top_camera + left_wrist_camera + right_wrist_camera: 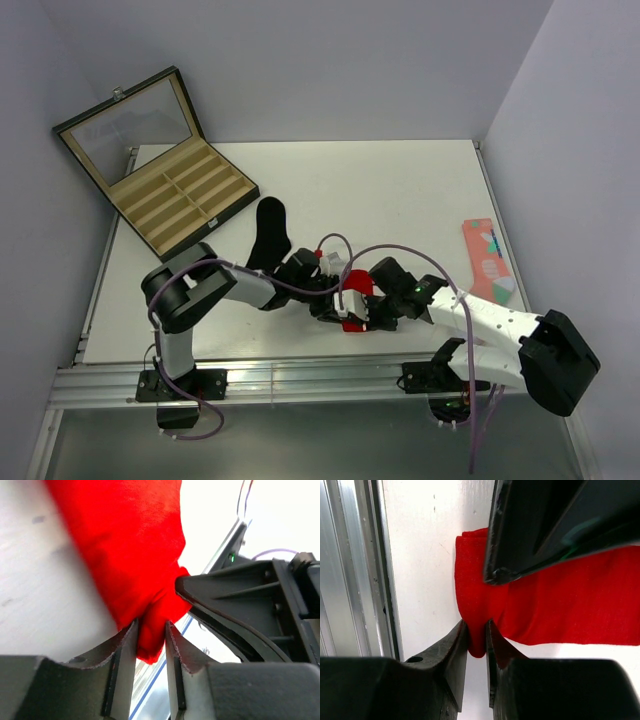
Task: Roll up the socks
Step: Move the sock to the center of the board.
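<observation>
The red sock (358, 284) lies near the table's front edge, between both grippers. In the left wrist view my left gripper (151, 625) is opening around a bunched fold of the red sock (135, 555), cloth touching both fingers. My right gripper (476, 625) pinches another fold of the red sock (570, 600) close to its end. Each wrist view shows the other gripper's dark finger (235, 605) (540, 525) right against the sock. From above, the left gripper (335, 295) and right gripper (373, 310) meet over it. The black sock (270, 235) lies flat behind the left arm, untouched.
An open wooden box with a glass lid (160, 170) sits at the table's back left. A salmon-pink sock (487, 260) lies at the right edge. The metal rail of the table front (355, 580) runs just beside the red sock. White table (400, 190) stretches behind.
</observation>
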Controlling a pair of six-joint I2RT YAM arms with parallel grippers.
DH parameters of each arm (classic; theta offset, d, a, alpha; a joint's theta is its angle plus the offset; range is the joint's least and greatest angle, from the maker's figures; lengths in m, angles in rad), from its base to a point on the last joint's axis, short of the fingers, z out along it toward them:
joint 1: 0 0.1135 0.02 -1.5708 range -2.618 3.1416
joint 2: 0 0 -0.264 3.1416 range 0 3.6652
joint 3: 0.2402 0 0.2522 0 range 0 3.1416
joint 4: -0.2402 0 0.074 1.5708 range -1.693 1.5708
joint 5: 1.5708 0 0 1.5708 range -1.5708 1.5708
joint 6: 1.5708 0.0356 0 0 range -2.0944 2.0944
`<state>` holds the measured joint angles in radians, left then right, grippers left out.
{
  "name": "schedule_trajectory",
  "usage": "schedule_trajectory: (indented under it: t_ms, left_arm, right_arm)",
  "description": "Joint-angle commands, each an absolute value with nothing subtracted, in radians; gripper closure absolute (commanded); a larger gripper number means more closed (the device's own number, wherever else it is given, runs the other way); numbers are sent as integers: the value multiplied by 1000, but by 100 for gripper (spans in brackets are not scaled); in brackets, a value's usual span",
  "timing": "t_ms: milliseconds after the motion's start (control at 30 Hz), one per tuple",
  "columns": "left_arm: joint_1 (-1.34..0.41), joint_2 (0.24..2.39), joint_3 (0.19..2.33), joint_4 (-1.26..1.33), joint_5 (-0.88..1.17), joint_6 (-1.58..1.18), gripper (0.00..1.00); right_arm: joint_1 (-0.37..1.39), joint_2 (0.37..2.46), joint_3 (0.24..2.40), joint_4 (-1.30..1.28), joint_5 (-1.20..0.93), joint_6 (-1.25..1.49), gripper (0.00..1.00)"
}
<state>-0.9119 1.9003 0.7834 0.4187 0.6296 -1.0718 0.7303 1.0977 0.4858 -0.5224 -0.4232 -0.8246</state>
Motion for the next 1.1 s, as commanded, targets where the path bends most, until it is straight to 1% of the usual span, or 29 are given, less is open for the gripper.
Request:
schedule_trajectory:
  t_ms: [0,133,267,400,500,533,633,767,867,900,1000,1067]
  left_arm:
    - [-907,1833,732,497,473,-1127,66]
    - [-910,1803,680,561,413,-1157,64]
    - [-917,1761,597,635,336,-1173,63]
    - [-926,1701,531,661,227,-1149,62]
    - [-951,1631,494,663,123,-1098,60]
    - [-960,1620,488,661,85,-1051,57]
    - [-1014,1582,503,618,5,-949,55]
    - [-1103,1540,529,581,-177,-766,54]
    - [-1146,1525,500,649,-218,-640,54]
    - [-1149,1520,486,723,-216,-614,54]
    - [-1158,1526,446,829,-199,-505,52]
    - [-1164,1537,462,839,-187,-439,51]
  right_arm:
    - [723,1124,495,-551,-419,-811,82]
    - [709,1152,514,-568,-423,-831,82]
    - [675,1210,567,-612,-474,-870,83]
    - [588,1284,632,-693,-534,-920,85]
    - [543,1379,695,-771,-580,-971,85]
    - [511,1400,728,-794,-590,-985,85]
    - [451,1500,806,-902,-641,-1076,85]
    - [384,1629,903,-1052,-678,-1158,86]
    - [348,1696,948,-1101,-690,-1192,86]
    - [341,1722,954,-1111,-690,-1198,86]
    - [325,1772,979,-1130,-692,-1203,86]
    - [322,1793,992,-1141,-695,-1204,86]
